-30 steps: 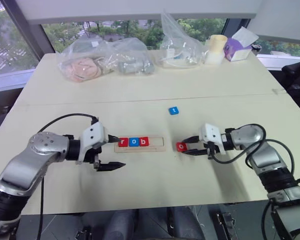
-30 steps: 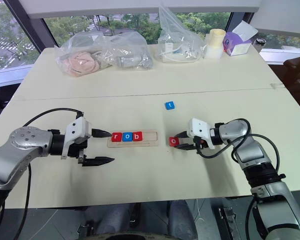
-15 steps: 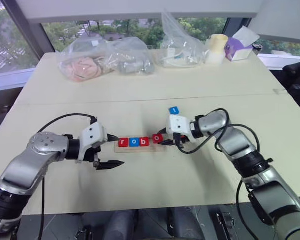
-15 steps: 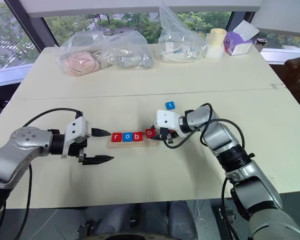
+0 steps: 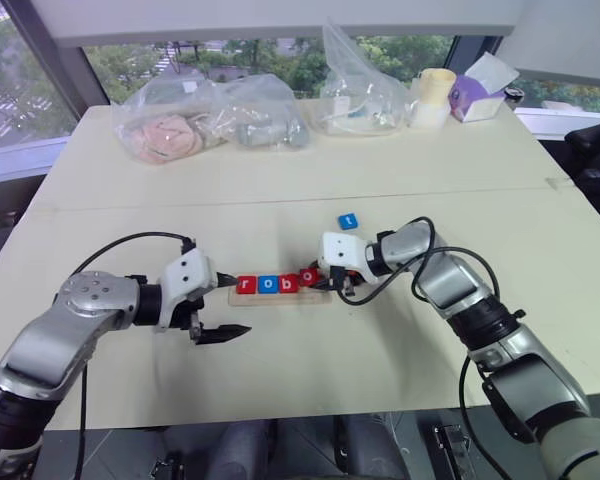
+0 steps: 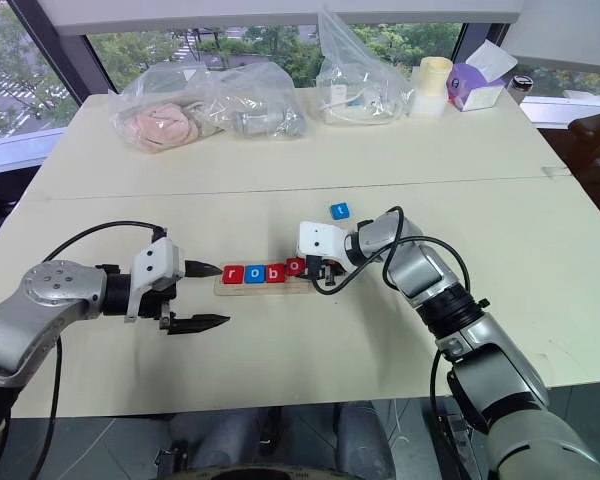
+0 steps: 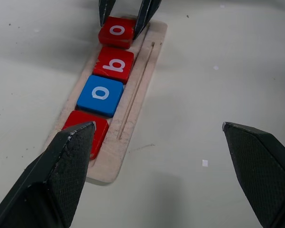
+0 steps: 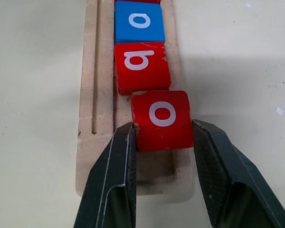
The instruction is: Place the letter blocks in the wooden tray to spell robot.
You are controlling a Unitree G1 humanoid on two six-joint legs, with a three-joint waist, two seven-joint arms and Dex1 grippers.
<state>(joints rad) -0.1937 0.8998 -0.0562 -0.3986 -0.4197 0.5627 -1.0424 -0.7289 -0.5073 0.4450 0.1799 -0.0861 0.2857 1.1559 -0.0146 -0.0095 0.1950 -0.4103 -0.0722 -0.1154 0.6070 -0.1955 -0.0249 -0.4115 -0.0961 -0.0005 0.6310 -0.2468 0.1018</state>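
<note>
Left eye view: we see the wooden tray point(image 5: 280, 290) lying mid tabletop point(image 5: 280, 190), w/ red r block point(image 5: 245, 285), blue o block point(image 5: 267, 284) and red b block point(image 5: 288, 283) in a row inside it. Right tool point(image 5: 318, 281) is closed on the red o block point(image 5: 308, 276), held tilted over the tray's 4th spot, just beside the b. Left tool point(image 5: 227, 306) sits at the tray's r end w/ fingers spread wide, holding nothing; one finger reaches toward the tray end, the other lies over bare tabletop. Blue t block point(image 5: 349, 221) lies alone on the tabletop, apart from the tray, on its far side. Plastic bags point(image 5: 210, 118) at the far edge.

Right eye view: same layout; we add nothing.

Left wrist view: we look along the tray from the r end. Order runs r, o, b, then red o pinched between the right tool's fingers at the far end. One left finger partly covers the r block.

Right wrist view: red o is clamped by its two side edges betw. the fingers, sitting slightly askew, its corner touching or nearly touching the b; can't tell if it rests flat in the recess.
</note>
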